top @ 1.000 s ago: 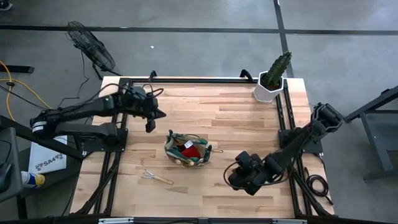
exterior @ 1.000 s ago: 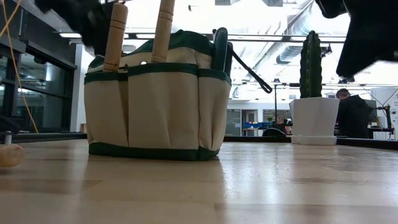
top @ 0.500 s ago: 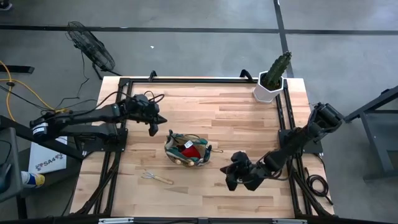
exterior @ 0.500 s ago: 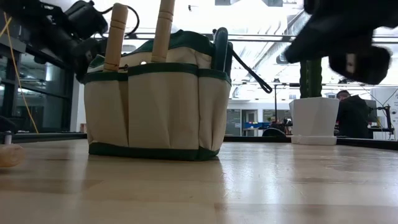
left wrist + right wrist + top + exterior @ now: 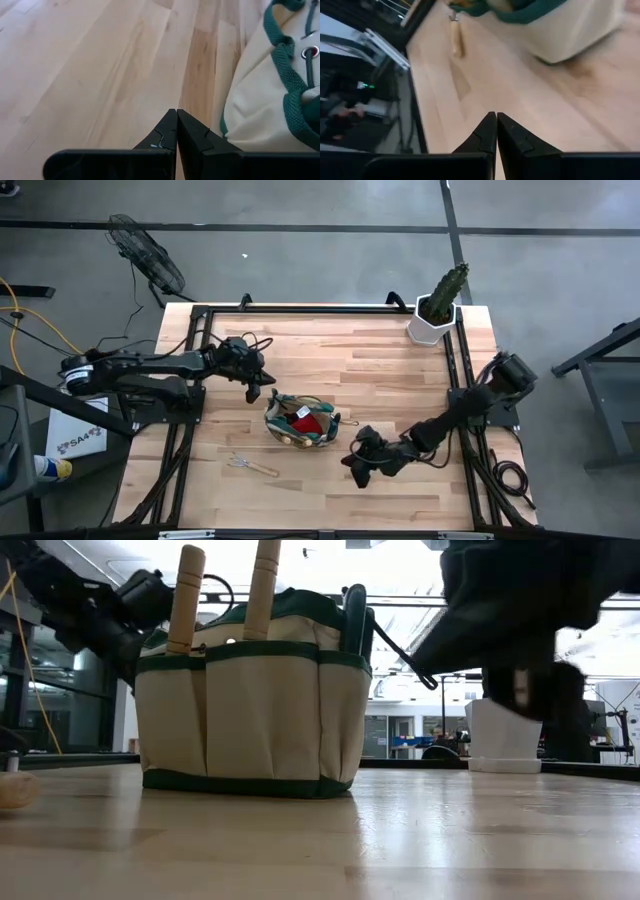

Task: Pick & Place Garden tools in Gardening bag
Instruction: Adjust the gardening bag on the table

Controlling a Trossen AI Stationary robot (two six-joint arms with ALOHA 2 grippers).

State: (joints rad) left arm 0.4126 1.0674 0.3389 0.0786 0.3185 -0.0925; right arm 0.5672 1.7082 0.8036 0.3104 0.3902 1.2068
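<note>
- Hand rake (image 5: 252, 466) lies alone, near the gardening bag (image 5: 298, 420)
- Right gripper (image 5: 357, 473), jaws closed and empty, sits beside the bag: it should open wide before descending on the rake handle
- Left gripper (image 5: 256, 391) hovers closed and empty just beside the bag

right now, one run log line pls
left gripper: shut, beside gardening bag | right gripper: shut, empty | hand rake: on table

Two matte-black jointed arms, built of slim tubular links and blocky joint housings, enter from the left and right edges of the overhead frame, with black cables looping along the left arm (image 5: 150, 365) and curling beside the right arm (image 5: 470, 405) at lower right. At bottom centre of each wrist frame, dark angular fingers (image 5: 172, 135) taper to wedge points with notched seams; the left arm carries a pale ring near the left edge.
</note>
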